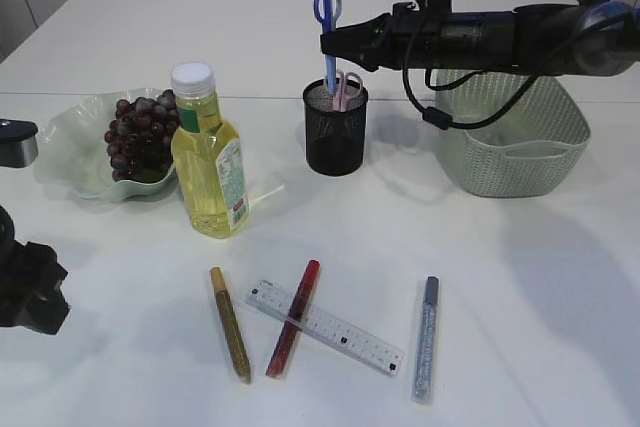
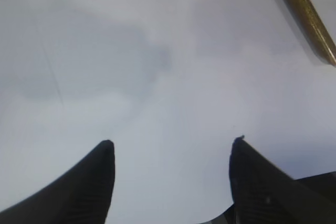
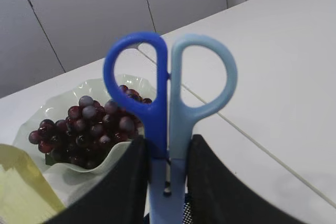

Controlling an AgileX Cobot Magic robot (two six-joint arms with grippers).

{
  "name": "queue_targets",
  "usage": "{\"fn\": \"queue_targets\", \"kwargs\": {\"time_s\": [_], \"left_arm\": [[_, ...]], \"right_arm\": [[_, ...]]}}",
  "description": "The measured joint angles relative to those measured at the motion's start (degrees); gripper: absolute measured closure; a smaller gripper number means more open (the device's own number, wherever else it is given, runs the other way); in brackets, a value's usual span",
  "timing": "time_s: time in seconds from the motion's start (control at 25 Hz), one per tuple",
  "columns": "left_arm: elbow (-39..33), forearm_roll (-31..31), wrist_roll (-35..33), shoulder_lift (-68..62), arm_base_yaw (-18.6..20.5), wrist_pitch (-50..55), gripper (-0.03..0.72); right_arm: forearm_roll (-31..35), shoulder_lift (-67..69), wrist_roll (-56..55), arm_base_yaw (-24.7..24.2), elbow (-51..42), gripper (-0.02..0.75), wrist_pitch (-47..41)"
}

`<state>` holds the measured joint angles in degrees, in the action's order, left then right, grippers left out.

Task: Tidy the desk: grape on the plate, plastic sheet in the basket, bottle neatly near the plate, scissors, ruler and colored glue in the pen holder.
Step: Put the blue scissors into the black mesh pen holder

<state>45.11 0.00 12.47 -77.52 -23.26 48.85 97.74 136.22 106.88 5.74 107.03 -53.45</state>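
My right gripper [image 1: 335,45] is shut on blue-handled scissors [image 3: 168,87], which hang blades down into the black mesh pen holder [image 1: 335,127], handles up. Pink scissors [image 1: 347,87] stand in that holder too. On the table in front lie a clear ruler [image 1: 325,327] and three glue sticks: gold [image 1: 231,325], red [image 1: 293,319] across the ruler, silver [image 1: 426,339]. Dark grapes [image 1: 140,137] fill the pale green plate [image 1: 60,157], and the yellow bottle [image 1: 210,172] stands upright beside it. My left gripper [image 2: 173,142] hangs open over bare table, left of the gold glue [image 2: 307,17]. The plastic sheet is out of view.
A pale green woven basket [image 1: 510,137] stands at the right, under my right arm. The table's far edge runs behind the holder. Bare white tabletop lies between the holder and the glue sticks.
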Motion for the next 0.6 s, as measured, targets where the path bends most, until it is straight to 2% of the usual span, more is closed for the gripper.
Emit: {"fn": "queue_targets", "kwargs": {"time_s": [0.24,0.48,0.6], "left_arm": [[0.0,0.0,0.0,0.0,0.0,-0.1,0.19],[0.0,0.0,0.0,0.0,0.0,-0.1,0.19],[0.0,0.0,0.0,0.0,0.0,-0.1,0.19]], "right_arm": [[-4.11,0.0,0.0,0.0,0.0,0.528,-0.39],[-5.4,0.0,-1.11,0.0,0.0,0.438,-1.45],[-5.4,0.0,-1.3,0.0,0.0,0.423,-1.45]]}}
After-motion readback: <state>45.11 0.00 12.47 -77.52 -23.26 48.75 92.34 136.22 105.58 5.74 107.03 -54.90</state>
